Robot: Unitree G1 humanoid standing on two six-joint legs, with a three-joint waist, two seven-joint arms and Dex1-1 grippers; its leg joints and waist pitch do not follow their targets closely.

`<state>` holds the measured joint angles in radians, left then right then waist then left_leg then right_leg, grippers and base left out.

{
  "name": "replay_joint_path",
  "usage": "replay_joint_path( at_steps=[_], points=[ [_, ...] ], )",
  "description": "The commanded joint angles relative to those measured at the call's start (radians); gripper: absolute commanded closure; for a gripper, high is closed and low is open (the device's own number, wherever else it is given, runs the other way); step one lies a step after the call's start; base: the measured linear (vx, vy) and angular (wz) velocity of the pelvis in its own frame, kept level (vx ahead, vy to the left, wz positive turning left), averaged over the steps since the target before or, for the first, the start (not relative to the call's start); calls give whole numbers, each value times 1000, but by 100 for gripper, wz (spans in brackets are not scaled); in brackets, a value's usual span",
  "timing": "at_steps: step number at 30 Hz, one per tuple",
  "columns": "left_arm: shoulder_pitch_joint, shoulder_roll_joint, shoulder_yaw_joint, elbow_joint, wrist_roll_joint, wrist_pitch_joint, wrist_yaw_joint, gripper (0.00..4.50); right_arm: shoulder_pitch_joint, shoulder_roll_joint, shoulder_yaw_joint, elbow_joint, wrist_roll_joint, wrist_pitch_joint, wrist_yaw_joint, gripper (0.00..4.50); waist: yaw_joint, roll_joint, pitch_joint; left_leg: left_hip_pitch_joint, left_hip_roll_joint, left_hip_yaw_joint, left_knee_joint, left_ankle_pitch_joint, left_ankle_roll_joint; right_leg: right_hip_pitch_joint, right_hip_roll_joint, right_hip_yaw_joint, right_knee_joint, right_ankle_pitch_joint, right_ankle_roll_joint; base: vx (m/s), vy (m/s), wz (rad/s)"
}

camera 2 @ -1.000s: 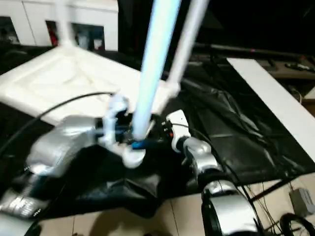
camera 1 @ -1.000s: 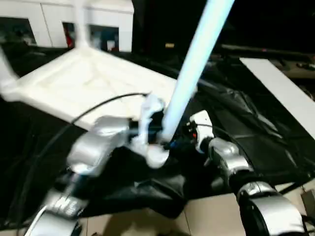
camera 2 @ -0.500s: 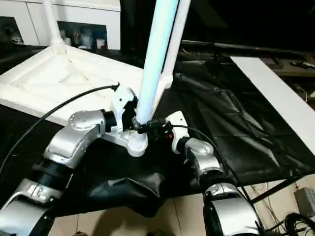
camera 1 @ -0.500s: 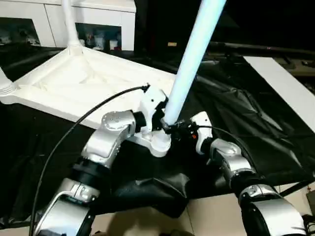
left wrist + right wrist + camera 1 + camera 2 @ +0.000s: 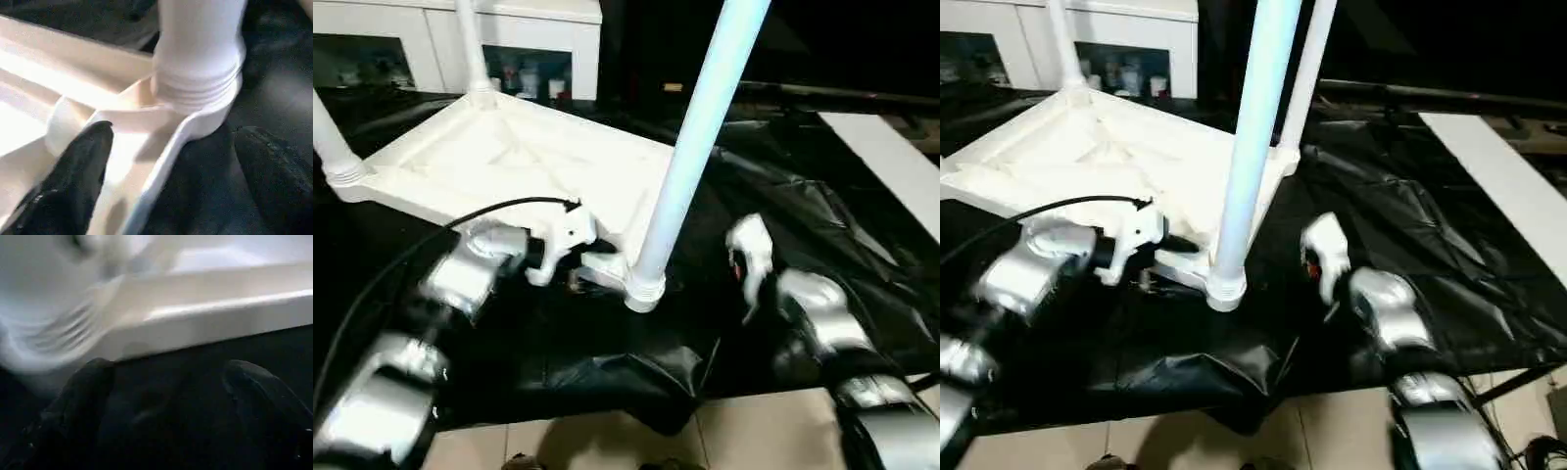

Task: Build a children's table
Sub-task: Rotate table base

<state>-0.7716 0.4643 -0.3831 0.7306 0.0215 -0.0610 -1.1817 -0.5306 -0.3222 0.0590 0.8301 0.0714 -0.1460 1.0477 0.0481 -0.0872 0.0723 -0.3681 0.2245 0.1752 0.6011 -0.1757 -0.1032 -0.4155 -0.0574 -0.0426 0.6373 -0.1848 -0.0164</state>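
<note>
Two silver forearms reach forward from the near edge, the left black two-fingered gripper [image 5: 166, 171] with its fingers [image 5: 78, 176] spread wide and the right black two-fingered gripper [image 5: 166, 416] likewise parted, neither holding anything.

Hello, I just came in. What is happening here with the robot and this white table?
The robot is assembling a children's table. The square top lies upside down on black sheeting, and the nearest leg stands upright in its corner socket. More legs stand at other corners. Both grippers are open and hold nothing: the left gripper sits beside that socket, and the right gripper is off to the other side.
</note>
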Motion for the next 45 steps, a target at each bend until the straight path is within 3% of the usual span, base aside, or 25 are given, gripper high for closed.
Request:
replay_joint_path(
  at_steps=[1,3,6,7,8,10,14,21,31,32,35,38,40,41,43,45],
  points=[
    [-36,-5,-31,52,60,-77,40,49,12,-29,14,-72,11,40,53,51,-1,24,-85,10,2,4,-63,-190,38,71,-56,40,-70,-59,-240,0,0,0],
    [-63,-18,-29,101,66,-106,52,66,36,-46,30,-134,25,73,91,51,2,23,-84,10,2,5,-62,-175,43,70,-57,39,-70,-57,-245,0,0,0],
    [-99,-28,-44,173,99,-156,63,85,63,-68,50,-200,28,101,127,51,4,36,-83,10,2,4,-62,-186,43,69,-58,38,-75,-77,-249,0,0,0],
    [-113,-26,-58,199,119,-173,57,92,71,-75,56,-218,29,108,135,51,2,31,-84,10,2,3,-61,-198,42,70,-57,37,-74,-87,-249,0,0,0],
    [-116,-26,-60,209,122,-176,47,101,74,-77,58,-225,29,112,135,51,3,39,-83,12,2,3,-62,-204,40,67,-57,37,-77,-98,-247,0,0,0],
    [-122,-24,-63,220,120,-171,18,122,80,-82,59,-238,33,119,138,51,3,35,-85,11,2,4,-61,-204,37,68,-59,37,-76,-104,-255,0,0,0],
    [-164,-20,-70,304,146,-202,-31,148,116,-105,61,-321,38,175,159,51,12,53,-85,14,2,4,-61,-201,41,70,-55,37,-78,-78,-256,0,0,0],
    [-200,-39,-66,394,177,-211,21,206,152,-129,73,-404,53,239,178,51,17,58,-84,14,0,3,-60,-220,35,71,-57,35,-79,-82,-271,0,0,0],
    [-213,-65,-74,448,210,-159,29,277,167,-130,85,-451,52,268,163,51,18,53,-84,11,2,0,-63,-195,44,73,-63,34,-82,-110,-257,0,0,0],
    [-215,-69,-69,455,209,-147,34,289,163,-128,85,-454,52,268,156,51,16,46,-84,11,2,2,-62,-195,46,73,-62,34,-84,-113,-256,0,0,0],
    [-217,-73,-67,464,213,-83,18,309,155,-127,87,-448,50,266,147,51,17,47,-84,11,2,1,-62,-181,50,72,-65,35,-83,-112,-258,0,0,0],
    [-220,-85,-46,467,190,115,-23,326,139,-123,83,-420,30,246,113,51,14,42,-83,10,1,3,-61,-161,52,71,-65,35,-80,-101,-264,0,0,0],
    [-207,-89,-33,458,183,166,-18,332,133,-119,84,-408,23,244,95,51,11,37,-81,9,-2,3,-61,-165,52,73,-65,35,-84,-131,-257,0,0,0],
    [-199,-93,-22,454,173,191,-7,338,131,-116,85,-404,21,245,90,51,9,40,-80,9,-2,3,-61,-168,54,72,-65,36,-86,-144,-256,0,0,0],
    [-188,-99,-7,448,160,223,4,345,128,-114,86,-400,18,242,84,51,8,31,-80,8,-2,4,-60,-168,59,73,-67,35,-88,-167,-251,0,0,0],
    [-172,-104,4,436,152,253,33,347,121,-107,84,-387,14,236,68,51,8,35,-79,8,-1,3,-61,-172,64,71,-68,35,-92,-194,-244,0,0,0]
  ],
)
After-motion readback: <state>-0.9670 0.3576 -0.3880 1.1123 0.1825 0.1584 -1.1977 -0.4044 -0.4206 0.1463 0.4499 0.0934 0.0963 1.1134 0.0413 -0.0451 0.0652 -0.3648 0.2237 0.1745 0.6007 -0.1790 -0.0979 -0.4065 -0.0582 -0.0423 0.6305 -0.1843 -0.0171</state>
